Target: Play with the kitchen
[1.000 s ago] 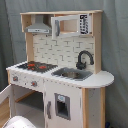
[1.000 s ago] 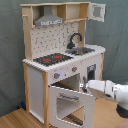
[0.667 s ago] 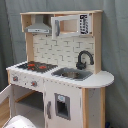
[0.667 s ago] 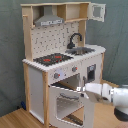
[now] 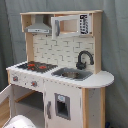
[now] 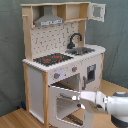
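Note:
The kitchen is a tall white and light-wood toy with a grey hood, black faucet, sink and red-ringed hob. Its windowed oven door stands swung open toward the front. In the second exterior view my gripper reaches in from the right and sits at the door's free edge. In the first exterior view only a white part of my arm shows at the bottom left, beside the open door.
A small upper cabinet door hangs open at the kitchen's top right in the second exterior view. A microwave-like box sits under the top shelf. The kitchen stands on a wooden floor against a grey curtain.
In the second exterior view my arm has moved left and slightly down, closing in on the open oven door's edge. The kitchen has not shifted.

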